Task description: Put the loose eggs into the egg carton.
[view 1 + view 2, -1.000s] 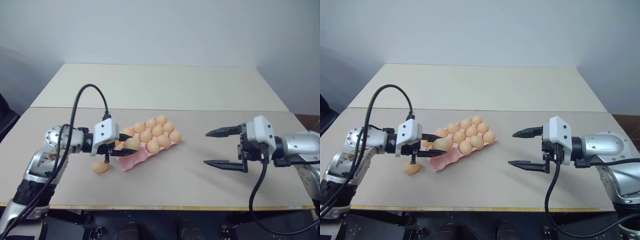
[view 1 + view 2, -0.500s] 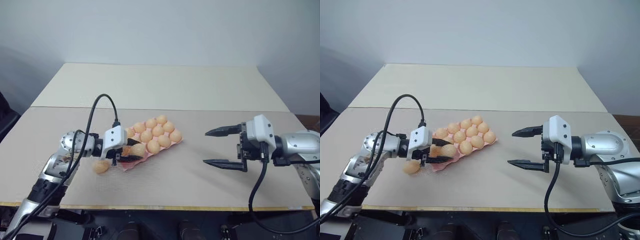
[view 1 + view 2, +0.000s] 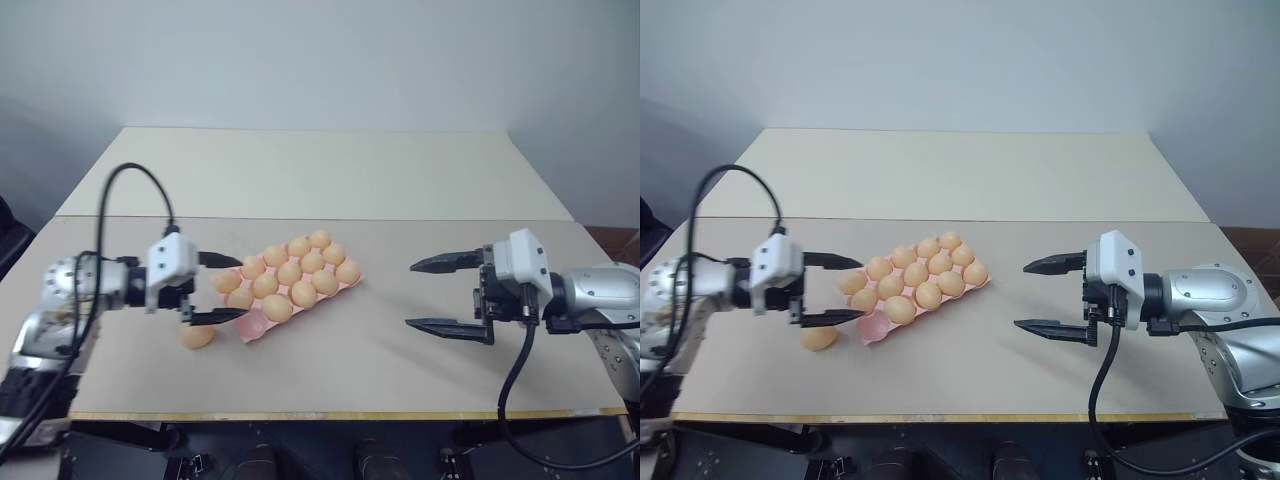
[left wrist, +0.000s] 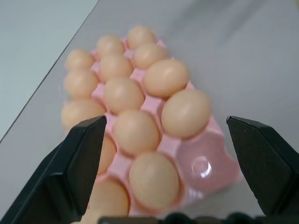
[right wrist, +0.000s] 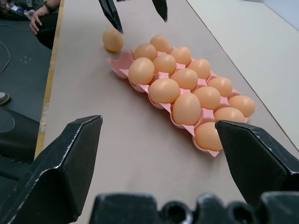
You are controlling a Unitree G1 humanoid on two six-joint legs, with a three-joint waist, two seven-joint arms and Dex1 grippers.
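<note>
Left eye view showed one loose egg (image 3: 198,337) lying on the table (image 3: 330,370) just beside the pink carton (image 3: 287,283), near its one empty corner cup. Both the left gripper (image 3: 218,290) and the right gripper (image 3: 440,295) had fingers spread wide, holding nothing. Light, smooth and brittle, the egg probably needed a soft pinch across its middle.

Beige table (image 3: 400,360): bears pink egg carton (image 3: 251,329) and one loose egg (image 3: 197,337) just beside its near corner
</note>
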